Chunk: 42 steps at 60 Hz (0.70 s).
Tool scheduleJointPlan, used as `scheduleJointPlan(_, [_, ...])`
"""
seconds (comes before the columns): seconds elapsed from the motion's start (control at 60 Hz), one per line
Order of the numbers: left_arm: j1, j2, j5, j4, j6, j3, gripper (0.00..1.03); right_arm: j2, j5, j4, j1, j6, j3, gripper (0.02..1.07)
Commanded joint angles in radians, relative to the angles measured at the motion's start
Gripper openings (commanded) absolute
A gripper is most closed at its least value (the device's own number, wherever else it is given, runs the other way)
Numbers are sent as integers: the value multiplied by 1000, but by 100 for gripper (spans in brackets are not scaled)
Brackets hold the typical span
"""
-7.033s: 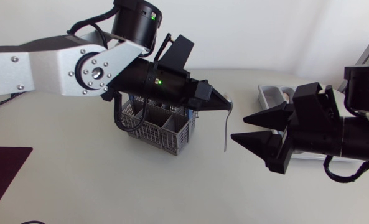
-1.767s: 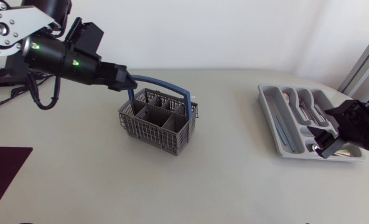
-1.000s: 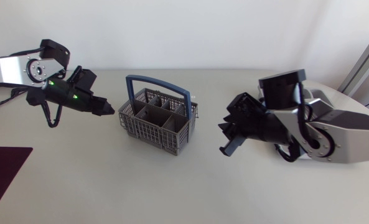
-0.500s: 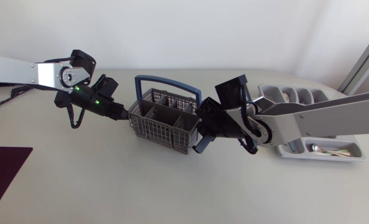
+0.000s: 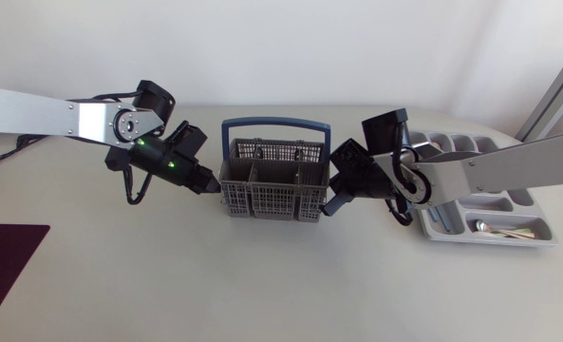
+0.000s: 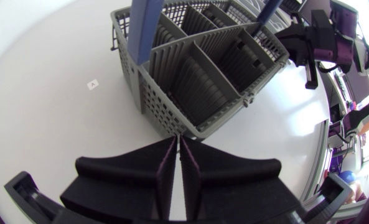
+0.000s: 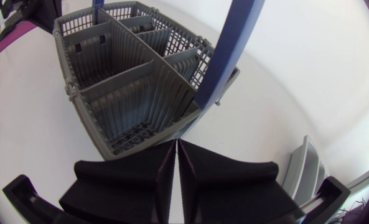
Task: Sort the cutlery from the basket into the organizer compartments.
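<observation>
The grey cutlery basket (image 5: 272,180) with its blue handle (image 5: 276,123) upright stands mid-table. Its compartments look empty in both wrist views. My left gripper (image 5: 213,188) is shut, tips against the basket's left end; in the left wrist view the gripper (image 6: 178,138) meets the basket (image 6: 209,68) at a lower corner. My right gripper (image 5: 330,207) is shut too, tips at the basket's right end; the right wrist view has this gripper (image 7: 176,142) touching the basket (image 7: 128,81) wall. The grey organizer (image 5: 537,236) lies at the right, partly hidden by my right arm, with spoons (image 5: 504,230) in its near compartment.
A dark maroon mat (image 5: 6,256) lies at the table's left front edge. Bare tabletop stretches in front of the basket. In the left wrist view my right arm (image 6: 321,43) shows beyond the basket. The organizer's end (image 7: 305,171) shows beside my right gripper.
Both arms have come in to the basket from either side and my right gripper has shut. The basket has shifted right and turned square to the table's front edge.
</observation>
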Motion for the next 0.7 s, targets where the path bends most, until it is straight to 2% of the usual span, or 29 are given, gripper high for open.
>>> scheduleJointPlan(0.0, [-31, -29, 41, -1, -3, -43, 7, 25, -20, 21, -7, -16, 15, 12])
scheduleJointPlan(0.55, [-66, -41, 49, 5, -25, -51, 7, -62, -20, 9, -8, -21, -51, 12])
scheduleJointPlan(0.683, [-25, -41, 49, 12, -20, -54, 7, -65, -11, -1, 4, -22, -66, 12])
